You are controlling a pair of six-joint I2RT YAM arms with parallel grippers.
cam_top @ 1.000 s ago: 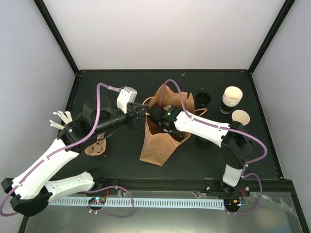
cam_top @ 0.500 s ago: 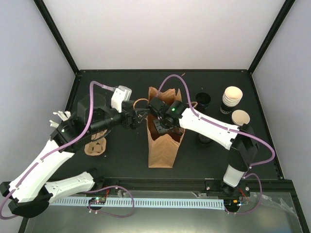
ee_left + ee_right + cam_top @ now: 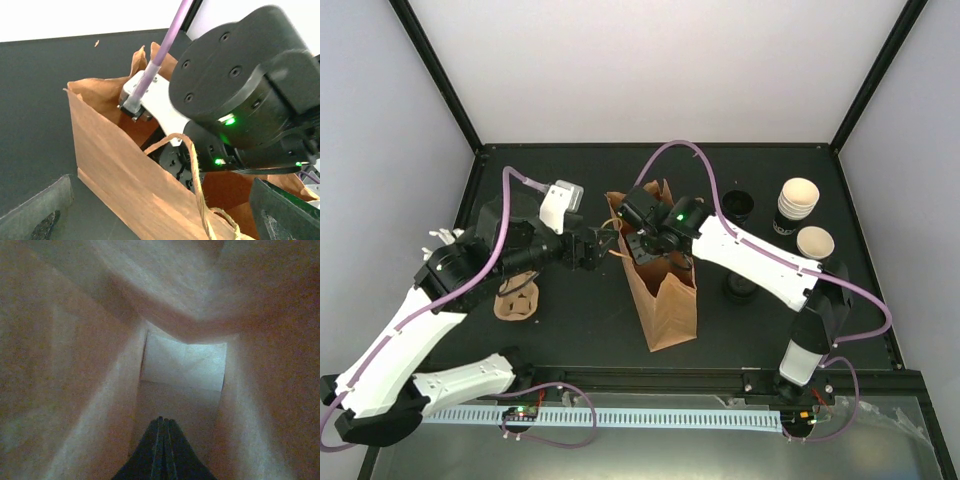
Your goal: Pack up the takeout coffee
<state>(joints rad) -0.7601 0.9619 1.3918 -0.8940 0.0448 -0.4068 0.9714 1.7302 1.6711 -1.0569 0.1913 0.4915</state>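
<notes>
Both the left arm [image 3: 415,320] and right arm [image 3: 760,262] are white shells with black joints, each trailed by a lilac cable [image 3: 505,190]. The right wrist housing [image 3: 235,85] is rounded black, with recessed screws and green lights [image 3: 227,120]. The right tool [image 3: 162,420] tapers dark.

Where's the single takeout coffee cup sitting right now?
In the top view, the takeout coffee cup stands on the right of the table, beside the nested cup stack on its near side, outside the paper bag.

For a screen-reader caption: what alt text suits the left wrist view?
An open brown paper bag on a dark table, with the black-and-white right arm reaching into its mouth. A twine handle loops in front; the dark fingers of the left end effector frame the lower corners, wide apart.
</notes>
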